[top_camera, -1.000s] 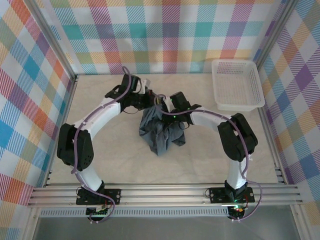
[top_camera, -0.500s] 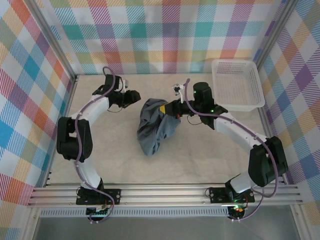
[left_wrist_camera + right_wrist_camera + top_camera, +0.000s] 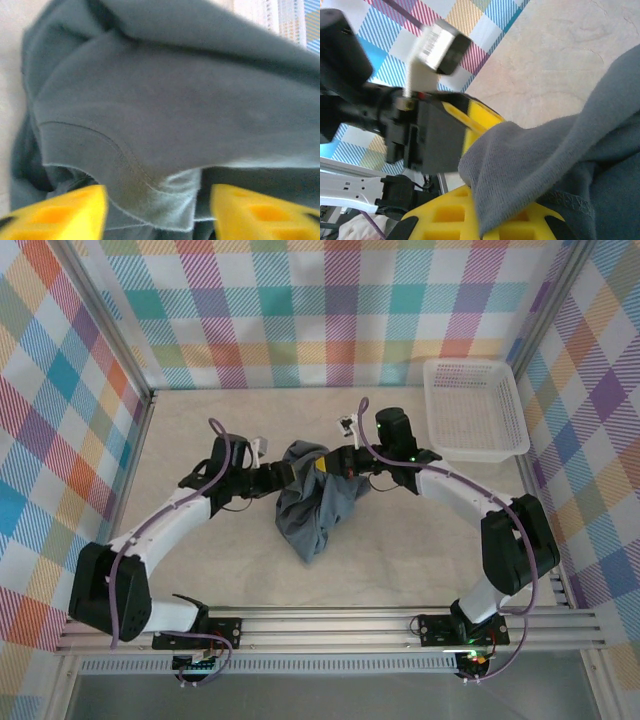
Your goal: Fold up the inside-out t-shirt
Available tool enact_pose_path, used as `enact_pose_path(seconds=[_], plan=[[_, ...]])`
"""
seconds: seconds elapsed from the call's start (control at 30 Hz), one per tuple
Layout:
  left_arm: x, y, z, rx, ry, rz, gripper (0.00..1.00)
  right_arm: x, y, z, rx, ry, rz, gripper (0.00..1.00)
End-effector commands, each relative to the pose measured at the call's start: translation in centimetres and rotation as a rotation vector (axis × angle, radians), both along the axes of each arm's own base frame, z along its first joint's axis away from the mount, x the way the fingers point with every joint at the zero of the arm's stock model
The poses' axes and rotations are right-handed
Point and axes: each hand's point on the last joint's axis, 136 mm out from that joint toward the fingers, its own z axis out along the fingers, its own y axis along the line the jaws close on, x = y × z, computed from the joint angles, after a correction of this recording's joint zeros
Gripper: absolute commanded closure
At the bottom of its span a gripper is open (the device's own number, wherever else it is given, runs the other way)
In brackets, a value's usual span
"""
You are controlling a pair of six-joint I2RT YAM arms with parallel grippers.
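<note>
left wrist: soft slate-grey t-shirt (image 3: 175, 100), crumpled into rounded folds.

Plaid cloth walls (image 3: 330, 310) in pastel checks closed in the desk (image 3: 420, 560) on three sides, with silver metal posts (image 3: 103, 320) at the back corners. The desk top was pale beige, lightly mottled and evenly lit. Grooved aluminium rails (image 3: 330, 625) ran along its near edge, with a grey surface (image 3: 330, 695) below them.

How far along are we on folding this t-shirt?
Nothing folded yet: the t-shirt lies crumpled mid-table. In hand: the right gripper is shut on its upper edge, and the left gripper is open around a stitched hem. Left: spread it flat, then fold.
</note>
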Motion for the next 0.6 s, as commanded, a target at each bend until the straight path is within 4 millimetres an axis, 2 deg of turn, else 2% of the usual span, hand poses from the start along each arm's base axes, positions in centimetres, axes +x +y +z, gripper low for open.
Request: enact_pose_path(seconds=[0.0, 0.07, 0.13, 0.17, 0.23, 0.27, 0.3, 0.33, 0.37, 0.43, 0.5, 0.57], plan=[[0.7, -3.4, 1.1, -0.178, -0.002, -0.071, 0.1, 0.0, 0.4, 2.1, 0.043, -0.03, 0.032, 1.0], [1.1, -4.7, 0.9, -0.197, 0.003, -0.088, 0.08, 0.0, 0.3, 2.0, 0.04, -0.019, 0.033, 0.99], [1.9, -4.8, 0.1, -0.165, 0.004, -0.06, 0.14, -0.2, 0.4, 2.0, 0.041, -0.011, 0.035, 0.99], [2.4, -4.7, -0.2, -0.156, 0.002, -0.041, 0.25, -0.2, 0.3, 2.0, 0.044, -0.006, 0.036, 0.99], [3.3, -4.3, -0.2, -0.141, 0.002, -0.004, 0.65, -0.1, 0.2, 1.9, 0.038, 0.012, 0.02, 0.99], [3.7, -4.1, 0.6, -0.154, -0.016, 0.003, 0.85, 0.3, -0.1, 1.5, 0.013, 0.031, -0.015, 0.97], [4.1, -3.7, 1.9, -0.169, -0.041, 0.012, 1.0, 1.1, -0.8, 0.6, -0.034, 0.056, -0.077, 0.93], [4.4, -3.4, 3.5, -0.185, -0.067, 0.018, 1.0, 2.0, -1.7, -0.7, -0.094, 0.087, -0.143, 0.86], [4.4, -3.1, 5.6, -0.214, -0.096, 0.009, 1.0, 3.3, -3.5, -2.7, -0.189, 0.129, -0.245, 0.77], [3.7, -3.2, 10.0, -0.278, -0.145, -0.038, 1.0, 4.8, -6.8, -7.0, -0.374, 0.173, -0.373, 0.75], [2.6, -3.3, 13.7, -0.309, -0.171, -0.079, 1.0, 4.9, -8.2, -10.9, -0.485, 0.143, -0.347, 0.72], [1.8, -3.4, 15.6, -0.33, -0.175, -0.094, 1.0, 4.2, -8.0, -13.4, -0.527, 0.139, -0.269, 0.67]])
